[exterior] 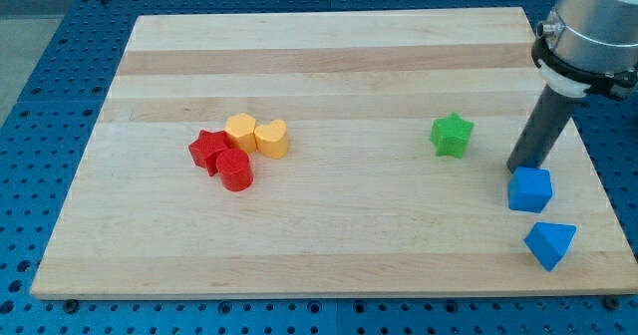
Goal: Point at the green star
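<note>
Where wood lies smooth, green star [452,135].

A wooden board [329,235] carries 7 blocks: red, yellow, green, blue.

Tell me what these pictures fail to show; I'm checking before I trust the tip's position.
- My tip: its very end sits by the blue cube; contact between them cannot be told.
- Arm: cut off by the view's top and right edges.
- Red star: partly covered by the red cylinder.
</note>
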`<state>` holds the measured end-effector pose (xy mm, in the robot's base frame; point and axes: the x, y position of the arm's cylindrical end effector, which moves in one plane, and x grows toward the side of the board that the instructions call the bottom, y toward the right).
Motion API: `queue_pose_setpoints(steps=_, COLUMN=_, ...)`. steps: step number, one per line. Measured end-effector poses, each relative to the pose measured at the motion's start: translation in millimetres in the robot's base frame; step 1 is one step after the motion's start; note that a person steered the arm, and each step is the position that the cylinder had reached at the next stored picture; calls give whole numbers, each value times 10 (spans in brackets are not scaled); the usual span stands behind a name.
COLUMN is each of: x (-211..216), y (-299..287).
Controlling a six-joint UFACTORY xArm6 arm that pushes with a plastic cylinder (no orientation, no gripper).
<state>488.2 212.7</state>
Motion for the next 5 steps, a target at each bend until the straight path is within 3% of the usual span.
queue_pose_setpoints(steps=3, x=298, y=-48)
queue_pose_setpoints(steps=4, x=86, y=-112)
queue_pose_setpoints(steps=5, x=-443, y=-133)
